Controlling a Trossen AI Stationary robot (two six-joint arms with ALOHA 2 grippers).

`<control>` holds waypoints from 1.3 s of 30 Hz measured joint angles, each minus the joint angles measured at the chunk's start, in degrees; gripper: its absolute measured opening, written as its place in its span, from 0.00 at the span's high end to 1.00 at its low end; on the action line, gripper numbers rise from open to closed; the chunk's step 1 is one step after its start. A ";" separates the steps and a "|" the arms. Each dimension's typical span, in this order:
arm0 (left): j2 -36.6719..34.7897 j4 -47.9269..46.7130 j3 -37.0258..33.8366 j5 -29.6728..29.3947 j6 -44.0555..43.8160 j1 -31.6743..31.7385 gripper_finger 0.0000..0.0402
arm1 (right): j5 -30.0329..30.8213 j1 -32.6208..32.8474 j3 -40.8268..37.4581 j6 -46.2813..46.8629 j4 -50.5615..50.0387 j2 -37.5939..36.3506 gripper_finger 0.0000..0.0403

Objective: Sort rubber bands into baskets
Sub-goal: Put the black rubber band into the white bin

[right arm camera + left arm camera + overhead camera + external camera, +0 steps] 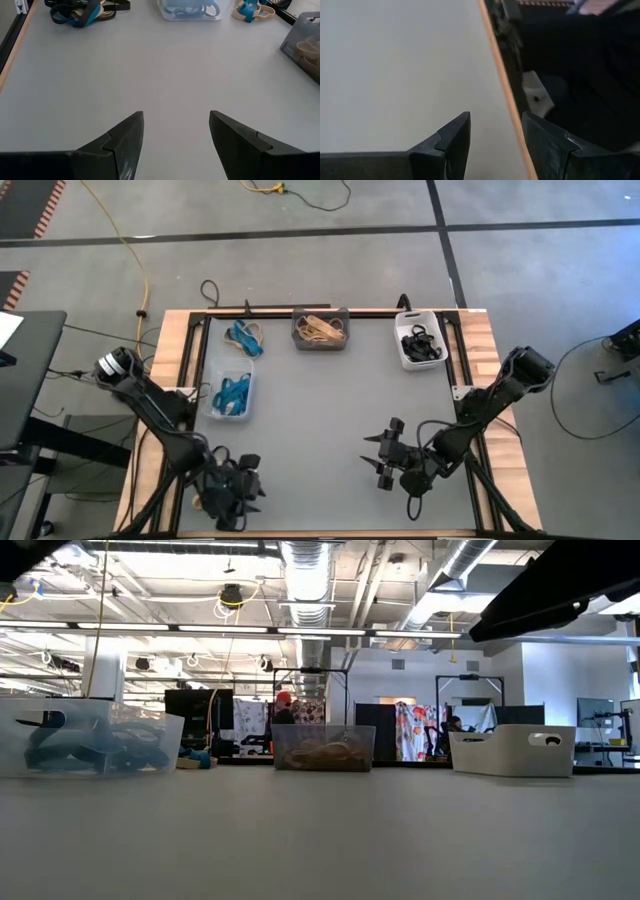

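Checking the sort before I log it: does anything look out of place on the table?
Yes. A small clump of blue and tan rubber bands lies loose on the table, beside the clear basket, not in any basket.

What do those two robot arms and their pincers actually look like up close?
Both arms are dark, nearly black, built of jointed segments. The left arm has a pale round cap at its outer joint. Black cables trail beside both arms. The right arm's outer joint is all black. Each pincer, left pincer and right pincer, has two matte black, wedge-shaped fingers tapering to blunt tips.
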 joint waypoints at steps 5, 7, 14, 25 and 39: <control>0.00 -3.89 0.03 0.77 -4.96 -3.03 0.58 | -0.25 0.00 0.00 -0.08 0.00 0.00 0.37; -0.01 -6.77 0.04 0.76 -7.66 -4.00 0.58 | -0.26 0.00 0.00 -0.08 0.00 0.00 0.37; -0.01 -19.10 0.04 -0.41 -18.39 -6.02 0.58 | -0.29 0.00 0.00 0.01 0.00 0.00 0.37; 0.01 -32.65 0.04 -3.82 -24.74 -7.28 0.58 | -0.32 0.00 0.00 0.02 0.39 0.00 0.37; 0.08 -35.22 -0.27 -3.63 -24.74 -6.97 0.58 | -0.34 0.00 0.00 0.02 0.42 0.00 0.37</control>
